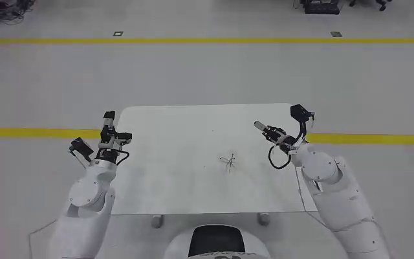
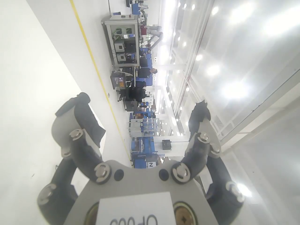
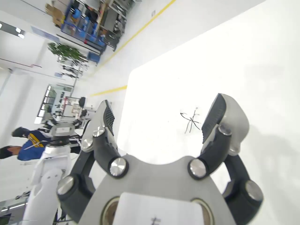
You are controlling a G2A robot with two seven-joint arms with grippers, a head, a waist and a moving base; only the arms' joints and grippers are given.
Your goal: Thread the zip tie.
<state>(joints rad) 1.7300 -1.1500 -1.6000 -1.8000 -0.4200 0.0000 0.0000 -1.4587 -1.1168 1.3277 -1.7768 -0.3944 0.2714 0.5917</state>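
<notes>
A small tangle of thin black zip ties [image 1: 228, 161] lies on the white table [image 1: 174, 181], a little right of its middle; the right wrist view shows the zip ties [image 3: 191, 121] crossed over one another on the tabletop. My right gripper [image 1: 260, 126] hangs open above the table's right side, up and to the right of the ties, its fingers [image 3: 213, 115] empty. My left gripper [image 1: 116, 126] is raised at the table's left edge, open and empty, its fingers [image 2: 80, 118] pointing out at the room.
The table's rounded far corner [image 3: 133, 73] shows in the right wrist view. Yellow floor lines [image 1: 362, 138] run behind the table. Racks and workstations [image 2: 124, 45] stand far off in the room.
</notes>
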